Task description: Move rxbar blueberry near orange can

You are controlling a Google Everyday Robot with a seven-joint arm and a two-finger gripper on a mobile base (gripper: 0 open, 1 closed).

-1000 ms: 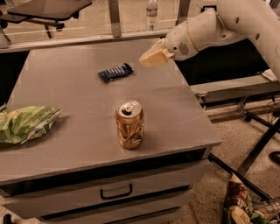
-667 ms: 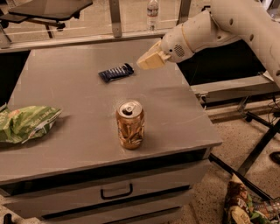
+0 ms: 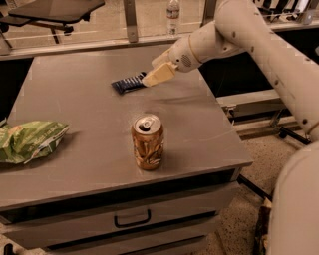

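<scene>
So the gripper (image 3: 158, 74) sits low over the far half of the worktop (image 3: 75, 104), on the end of the white arm (image 3: 259, 45) that reaches in from the right. It reads as one pale wedge from this angle, but it's spread wide open and has hold of nothing.

What could go wrong: the snack bar (image 3: 128, 83) is thin and lies flat, so a gripper coming in at a slant could easily shove it along the smooth surface instead of getting under or around it. A grab on just the end of the wrapper looks like it could slip out mid-carry. And the orange can (image 3: 148, 142) stands upright and alone, so a low or sloppy approach could tip it.

The snack bar lies just left of the gripper tip, its right end at or under the tip; touching or not, can't say. It's angled a bit, long side roughly left-right.

The orange can is well apart from both, nearer the front edge. A green chip bag (image 3: 27, 141) lies at the left edge, and a water bottle (image 3: 172, 10) stands on the ledge behind.
</scene>
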